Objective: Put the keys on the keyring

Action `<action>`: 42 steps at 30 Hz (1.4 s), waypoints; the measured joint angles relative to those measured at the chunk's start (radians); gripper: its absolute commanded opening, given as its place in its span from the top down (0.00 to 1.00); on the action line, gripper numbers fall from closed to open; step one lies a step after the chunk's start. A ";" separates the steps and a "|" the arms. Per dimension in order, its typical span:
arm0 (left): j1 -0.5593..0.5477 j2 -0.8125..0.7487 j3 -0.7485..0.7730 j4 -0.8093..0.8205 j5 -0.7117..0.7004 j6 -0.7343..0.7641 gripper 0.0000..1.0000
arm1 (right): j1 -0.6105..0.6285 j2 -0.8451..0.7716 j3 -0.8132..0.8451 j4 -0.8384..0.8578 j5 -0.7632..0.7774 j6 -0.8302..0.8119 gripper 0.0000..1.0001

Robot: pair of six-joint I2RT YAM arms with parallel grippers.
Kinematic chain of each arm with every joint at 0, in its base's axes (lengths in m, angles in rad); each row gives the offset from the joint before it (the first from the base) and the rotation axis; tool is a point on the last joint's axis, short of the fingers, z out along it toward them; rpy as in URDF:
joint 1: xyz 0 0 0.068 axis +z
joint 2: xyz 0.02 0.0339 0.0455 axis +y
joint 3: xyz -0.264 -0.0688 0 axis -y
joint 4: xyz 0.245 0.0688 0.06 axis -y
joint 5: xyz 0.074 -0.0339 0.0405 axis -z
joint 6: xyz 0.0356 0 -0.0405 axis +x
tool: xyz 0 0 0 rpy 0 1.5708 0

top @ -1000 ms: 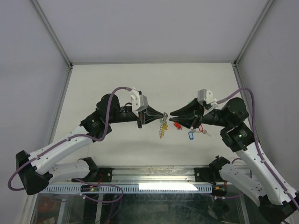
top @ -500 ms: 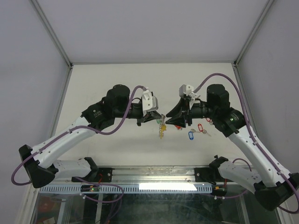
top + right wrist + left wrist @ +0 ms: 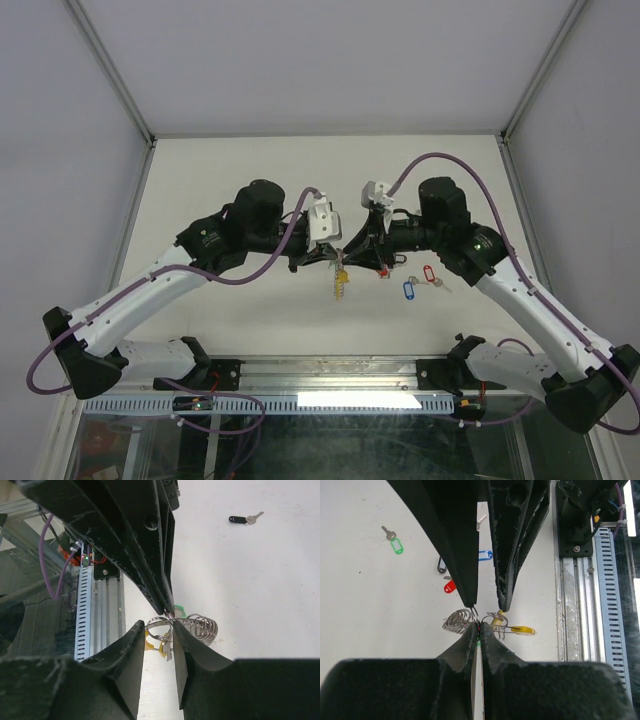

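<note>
Now left jaws pinched shut on keyring [image 3: 457, 620] — right jaws part-open astride it; loose keys [image 3: 395, 543] beyond.

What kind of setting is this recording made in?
Probably a lab robot test cell: a white table walled by plain grey panels, with an aluminium rail along its near edge.

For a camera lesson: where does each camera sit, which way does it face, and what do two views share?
Top external: above, behind, looking down at the table; left arm, right arm show.
Left wrist: on the left arm, facing the right gripper; its left gripper at bottom.
Right wrist: on the right arm, facing the left gripper; its right gripper at bottom.
Shared: both wrist views show the keyring.
</note>
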 measured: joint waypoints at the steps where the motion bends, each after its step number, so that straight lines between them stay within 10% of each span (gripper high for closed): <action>1: -0.001 0.001 0.000 -0.009 0.000 0.002 1.00 | 0.008 0.008 0.000 0.000 0.018 0.000 0.70; 42: -0.001 0.003 0.000 -0.016 0.006 0.022 1.00 | 0.056 0.019 -0.008 0.045 0.032 -0.079 0.70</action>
